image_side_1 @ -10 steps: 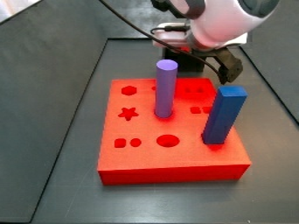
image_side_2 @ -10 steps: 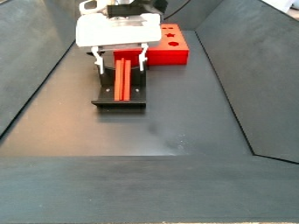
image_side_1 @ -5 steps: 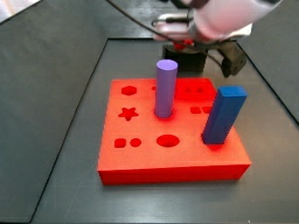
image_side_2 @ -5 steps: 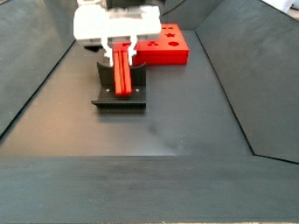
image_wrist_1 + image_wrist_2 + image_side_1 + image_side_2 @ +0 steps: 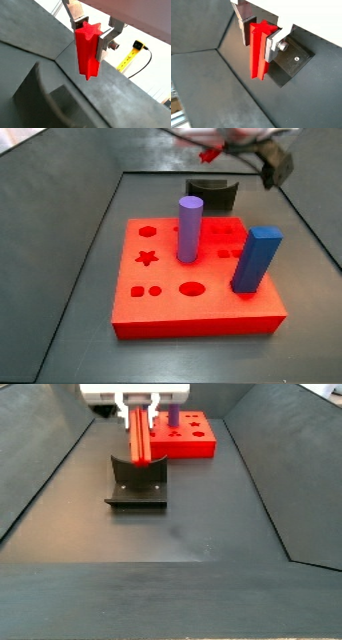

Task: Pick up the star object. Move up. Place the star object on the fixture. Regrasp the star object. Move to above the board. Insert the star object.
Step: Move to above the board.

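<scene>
My gripper [image 5: 142, 412] is shut on the star object [image 5: 139, 436], a long red peg with a star-shaped end. It hangs tilted, lifted above the fixture [image 5: 138, 485], a dark block with a notched top. In both wrist views the peg [image 5: 87, 52] [image 5: 258, 55] sits clamped between the silver fingers [image 5: 77, 19] [image 5: 272, 47]. The board [image 5: 194, 278], a thick red slab with shaped holes, lies in front of the fixture [image 5: 210, 194] in a side view. Its star hole [image 5: 147, 257] is open. In that view the gripper is blurred and mostly out of frame.
A tall purple cylinder [image 5: 190, 228] and a tall blue square post [image 5: 254, 259] stand upright in the board. Sloped dark walls [image 5: 47, 474] enclose the floor on both sides. A yellow bracket with a black cabled device lies outside the bin.
The gripper has risen with the star object, lifting it off the fixture. The fixture now stands uncovered and the arm has left most of a side view.
</scene>
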Available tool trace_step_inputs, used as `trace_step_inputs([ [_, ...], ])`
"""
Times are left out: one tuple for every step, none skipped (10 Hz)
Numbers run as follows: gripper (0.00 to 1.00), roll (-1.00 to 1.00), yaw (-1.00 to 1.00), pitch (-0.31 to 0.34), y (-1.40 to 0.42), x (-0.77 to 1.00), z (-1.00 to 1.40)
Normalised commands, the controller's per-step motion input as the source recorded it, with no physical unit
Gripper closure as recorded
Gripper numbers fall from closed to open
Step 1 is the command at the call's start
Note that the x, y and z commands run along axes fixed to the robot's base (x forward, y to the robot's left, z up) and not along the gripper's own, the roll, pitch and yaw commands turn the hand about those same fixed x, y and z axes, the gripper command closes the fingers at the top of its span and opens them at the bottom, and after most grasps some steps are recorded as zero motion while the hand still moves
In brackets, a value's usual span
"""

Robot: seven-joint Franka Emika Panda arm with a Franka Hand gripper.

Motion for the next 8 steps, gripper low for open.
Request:
trace_step_inputs([
  [1.00,-0.01,-0.07,-0.073,-0.06,-0.12,1.00],
  [1.00,-0.02,-0.10,-0.035,-0.05,-0.11,1.00],
  [1.00,-0.02,-0.11,0.017,-0.05,-0.11,1.00],
  [1.00,-0.03,-0.10,0.068,-0.05,-0.10,1.00],
  [1.00,-0.03,-0.08,0.104,-0.05,-0.10,1.00],
  [1.00,-0.04,-0.05,0.136,-0.04,-0.09,1.00],
  [1.00,-0.04,-0.02,0.153,-0.04,-0.09,1.00],
  [1.00,-0.04,0.02,0.157,-0.04,-0.08,1.00],
])
